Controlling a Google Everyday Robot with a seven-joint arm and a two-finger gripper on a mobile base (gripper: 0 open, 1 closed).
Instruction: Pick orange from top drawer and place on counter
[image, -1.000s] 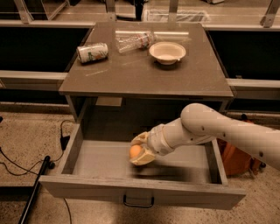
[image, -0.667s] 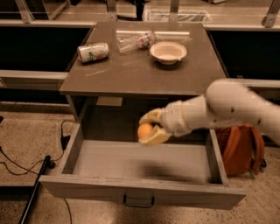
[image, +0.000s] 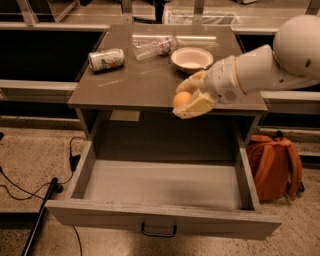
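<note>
Here the pale two-finger gripper (image: 194, 97) is clamped around the small round orange fruit (image: 182, 99), above the smooth grey-brown counter (image: 135, 85) at its front edge; beneath it the wide grey wooden top drawer (image: 160, 182) stands open.

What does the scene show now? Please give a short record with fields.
gripper: at the front edge of the counter, jaws shut on the orange
orange: held, raised above the open drawer
top drawer: pulled open, no object seen inside
on counter: can on its side, plastic bottle lying, bowl
floor, right: backpack
</note>
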